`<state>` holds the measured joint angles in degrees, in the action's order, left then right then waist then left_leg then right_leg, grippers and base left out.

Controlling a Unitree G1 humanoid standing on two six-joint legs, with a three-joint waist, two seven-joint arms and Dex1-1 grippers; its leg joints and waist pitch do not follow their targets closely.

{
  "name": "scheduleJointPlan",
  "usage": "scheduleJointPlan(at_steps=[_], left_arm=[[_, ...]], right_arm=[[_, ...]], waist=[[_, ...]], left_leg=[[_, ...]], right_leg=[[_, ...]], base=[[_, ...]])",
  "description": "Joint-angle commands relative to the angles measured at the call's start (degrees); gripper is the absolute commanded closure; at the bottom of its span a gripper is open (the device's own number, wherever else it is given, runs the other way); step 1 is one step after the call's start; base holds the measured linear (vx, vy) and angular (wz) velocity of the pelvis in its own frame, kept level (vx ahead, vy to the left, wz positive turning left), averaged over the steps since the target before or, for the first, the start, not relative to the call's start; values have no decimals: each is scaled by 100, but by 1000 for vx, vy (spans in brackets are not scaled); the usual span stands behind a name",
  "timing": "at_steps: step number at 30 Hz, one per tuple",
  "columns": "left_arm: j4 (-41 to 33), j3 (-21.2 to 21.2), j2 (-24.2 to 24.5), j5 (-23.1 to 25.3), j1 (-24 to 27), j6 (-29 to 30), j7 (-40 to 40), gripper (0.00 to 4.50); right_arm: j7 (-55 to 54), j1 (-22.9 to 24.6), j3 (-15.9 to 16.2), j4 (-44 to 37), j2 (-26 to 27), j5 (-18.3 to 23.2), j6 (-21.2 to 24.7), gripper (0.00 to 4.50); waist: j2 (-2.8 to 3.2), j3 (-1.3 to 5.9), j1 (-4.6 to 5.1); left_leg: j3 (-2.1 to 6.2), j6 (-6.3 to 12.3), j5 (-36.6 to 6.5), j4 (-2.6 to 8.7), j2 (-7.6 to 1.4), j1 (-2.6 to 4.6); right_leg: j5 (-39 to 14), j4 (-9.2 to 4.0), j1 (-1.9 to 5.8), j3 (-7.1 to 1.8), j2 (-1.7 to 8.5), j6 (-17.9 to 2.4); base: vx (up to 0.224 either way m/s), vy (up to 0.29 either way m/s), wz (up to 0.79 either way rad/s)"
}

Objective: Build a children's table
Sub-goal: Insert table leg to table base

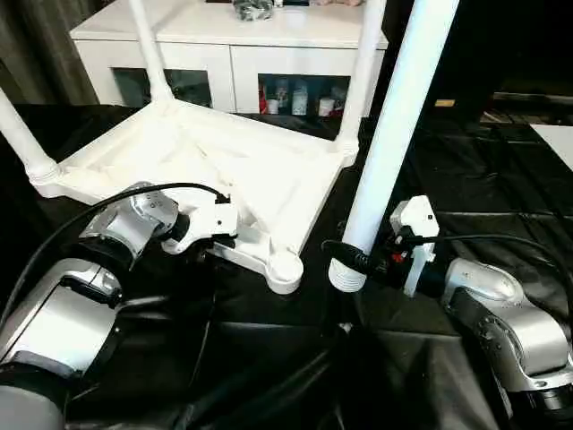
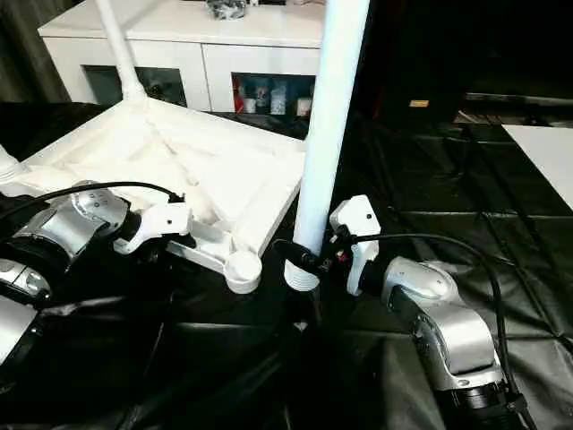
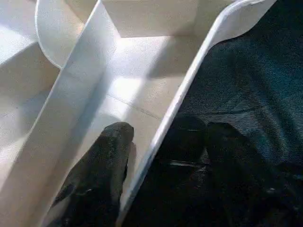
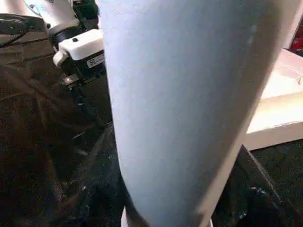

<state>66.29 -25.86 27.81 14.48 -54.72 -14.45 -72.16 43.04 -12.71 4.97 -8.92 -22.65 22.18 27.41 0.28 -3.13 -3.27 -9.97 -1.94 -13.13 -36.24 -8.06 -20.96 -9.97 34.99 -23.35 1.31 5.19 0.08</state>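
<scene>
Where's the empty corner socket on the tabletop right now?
In the left eye view the empty corner socket is the tabletop's nearest corner, center frame, just left of the threaded end of the leg held by the right gripper.

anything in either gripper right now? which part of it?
Right gripper holds the long tapered white tube leg upright, just above its ribbed lower end. Left gripper straddles the edge wall of the white ribbed plastic tabletop; it is not clamped yet.

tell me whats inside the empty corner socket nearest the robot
Nothing stands in the corner socket; its flat round top faces up, and its inside cannot be seen. The loose leg is beside it, in the right gripper.
</scene>
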Motion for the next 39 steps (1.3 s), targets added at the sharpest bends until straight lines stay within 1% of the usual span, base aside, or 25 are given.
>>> scheduleJointPlan(at_steps=[1,4,5,7,11,14,15,16,20,23,24,25,26,27,28,29,30,31,32,33,34,35,36,37,39], left_arm=[[134,-40,-22,102,-135,-108,91,205],[221,-21,-47,169,-167,-201,224,213],[226,-20,-49,173,-169,-204,228,238],[252,-17,-50,197,-173,-215,210,251],[220,-54,-46,198,-116,-79,-142,271],[69,-148,-82,257,-19,508,-464,296],[69,-148,-82,257,-19,508,-464,308],[-76,-164,-118,198,114,862,-775,322],[-273,-78,-191,84,323,1256,-737,351],[-477,-20,-226,87,533,1612,-396,365],[-619,97,-268,49,653,1885,-76,374],[-619,97,-268,49,653,1885,-76,380],[-644,133,-281,27,674,1937,-10,383],[-789,345,-362,-105,796,2236,374,384],[-1099,583,-422,-204,999,2610,827,387],[-1384,754,-451,-261,1177,2886,1144,387],[-1730,894,-461,-258,1369,3114,1384,390],[-2009,976,-467,-239,1517,3238,1512,390],[-2294,1027,-486,-227,1668,3352,1549,392],[-2645,1091,-534,-251,1841,3383,1569,392],[-2645,1091,-534,-251,1841,3383,1569,392],[-2936,1191,-621,-311,1971,3539,1612,392],[-3291,1192,-656,-319,2133,3608,1573,396],[-3588,1179,-707,-400,2279,3494,1493,402],[-4015,1080,-766,-579,2494,3120,1260,412]], right_arm=[[25,9,8,-185,-42,24,18,262],[28,13,31,-179,-42,13,-1,262],[29,13,33,-178,-42,11,-3,262],[33,21,51,-178,-41,-2,-17,262],[25,38,74,-188,-24,-12,-32,262],[-2,51,70,-186,-9,-28,-56,262],[-2,51,70,-186,-9,-28,-56,262],[-19,69,68,-196,-4,-33,-65,262],[-42,88,61,-205,11,-33,-74,262],[-71,102,53,-201,22,-34,-82,262],[-84,112,55,-208,30,-28,-83,262],[-84,112,55,-208,30,-28,-83,262],[-86,112,56,-207,32,-27,-83,262],[-98,110,61,-202,46,-26,-84,262],[-114,112,61,-200,67,-19,-82,262],[-124,111,67,-191,81,-21,-86,262],[-134,113,75,-191,94,-25,-88,262],[-146,110,81,-188,104,-31,-89,262],[-173,106,81,-179,123,-32,-74,262],[-189,102,86,-172,134,-40,-71,262],[-189,102,86,-172,134,-40,-71,262],[-198,96,92,-156,139,-51,-74,262],[-222,84,95,-132,144,-67,-72,262],[-247,61,85,-96,147,-81,-78,262],[-304,14,35,-39,150,-98,-72,262]], waist=[[8,387,-13],[7,373,-17],[7,373,-17],[15,359,-15],[24,358,-7],[39,365,-3],[33,360,3],[51,358,-5],[28,345,-3],[22,330,3],[29,299,17],[25,280,21],[13,268,29],[8,268,35],[-15,269,59],[-21,267,70],[-40,257,108],[-27,263,126],[-51,265,177],[-29,272,186],[-14,268,237],[-8,273,249],[-12,293,288],[-36,293,291],[-10,320,267]], left_leg=[[157,103,-796,559,-450,70],[149,150,-842,561,-454,70],[149,150,-842,561,-454,70],[154,68,-1023,581,-464,78],[157,5,-1048,591,-466,80],[149,4,-942,584,-470,88],[148,11,-938,587,-471,84],[150,0,-981,592,-472,86],[147,6,-1038,603,-485,80],[148,19,-1198,617,-482,81],[151,-27,-1409,637,-479,89],[162,-54,-1538,649,-483,96],[170,-90,-1741,653,-466,117],[179,-108,-1803,659,-464,117],[211,-114,-1781,672,-481,81],[214,-105,-1750,672,-490,81],[220,-53,-1802,670,-465,60],[235,-48,-1785,673,-466,44],[258,-20,-1693,683,-446,-31],[273,-21,-1662,691,-452,-43],[282,-7,-1699,690,-443,-60],[287,-4,-1752,691,-439,-43],[283,24,-1755,685,-439,-29],[278,51,-1719,688,-445,-27],[226,155,-1465,685,-462,26]], right_leg=[[-287,-293,303,-200,385,-1682],[-383,-315,308,-199,398,-1714],[-383,-315,308,-199,398,-1714],[-646,-338,296,-196,395,-1668],[-659,-338,295,-198,397,-1649],[-415,-310,293,-191,399,-1724],[-409,-315,295,-192,397,-1728],[-473,-320,304,-196,409,-1738],[-545,-335,314,-201,419,-1769],[-950,-378,310,-205,423,-1701],[-1321,-411,294,-207,414,-1625],[-1553,-435,291,-207,421,-1578],[-2026,-489,271,-214,419,-1432],[-2219,-500,273,-214,421,-1358],[-2481,-500,292,-209,439,-1228],[-2492,-502,286,-210,447,-1226],[-2845,-544,267,-194,428,-1089],[-2948,-540,278,-193,441,-1037],[-3137,-551,311,-171,433,-893],[-3183,-551,316,-168,442,-836],[-3243,-568,293,-151,427,-773],[-3293,-589,277,-138,424,-750],[-3101,-600,272,-116,411,-796],[-3020,-607,268,-117,415,-821],[-2358,-594,225,-137,382,-1046]], base=[[0,0,0],[0,0,0],[0,0,0],[0,0,0],[0,0,0],[0,0,0],[0,0,0],[0,0,0],[0,0,0],[0,0,0],[0,0,0],[0,0,0],[0,0,0],[0,0,0],[0,0,0],[0,0,0],[0,0,0],[0,0,0],[0,0,0],[-13,-2,-20],[0,0,0],[0,0,0],[0,0,0],[0,0,0],[0,0,0]])
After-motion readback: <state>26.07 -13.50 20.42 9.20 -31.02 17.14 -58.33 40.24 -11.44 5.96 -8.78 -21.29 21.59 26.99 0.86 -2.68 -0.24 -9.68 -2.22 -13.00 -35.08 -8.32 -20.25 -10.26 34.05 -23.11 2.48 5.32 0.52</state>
